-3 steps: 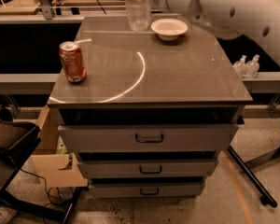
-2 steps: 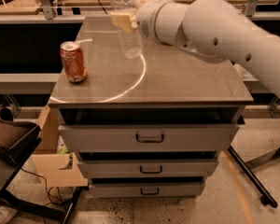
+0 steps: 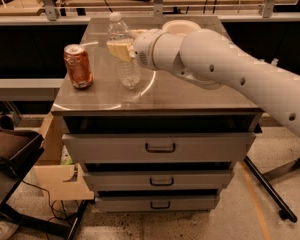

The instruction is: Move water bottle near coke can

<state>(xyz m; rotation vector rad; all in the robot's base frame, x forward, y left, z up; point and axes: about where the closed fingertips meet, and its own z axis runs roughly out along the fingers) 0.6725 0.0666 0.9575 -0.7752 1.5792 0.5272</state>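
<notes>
While the robot's thick white arm (image 3: 225, 64) is reaching in from the right, its gripper (image 3: 121, 49) is hanging over the left half of the grey-brown cabinet top (image 3: 190, 91). The pale yellowish fingers (image 3: 119, 50) are closing around the upper body of the tall, clear, ribbed plastic water bottle (image 3: 128, 73) with a white cap, clasping it just below the shoulder. The water bottle is standing upright in that grip, its base right at the surface; from where I am standing I cannot tell whether it is resting on the top or hanging just above it. The short red metal coke can (image 3: 78, 66) with a silver lid is sitting upright near the left edge of the top, beside the bottle but apart from it, with bare surface showing between them. A shallow white round bowl (image 3: 181, 26) is sitting farther back, partly hidden behind the arm. Below the top, three grey drawers (image 3: 160, 147) with dark handles are staying closed.
</notes>
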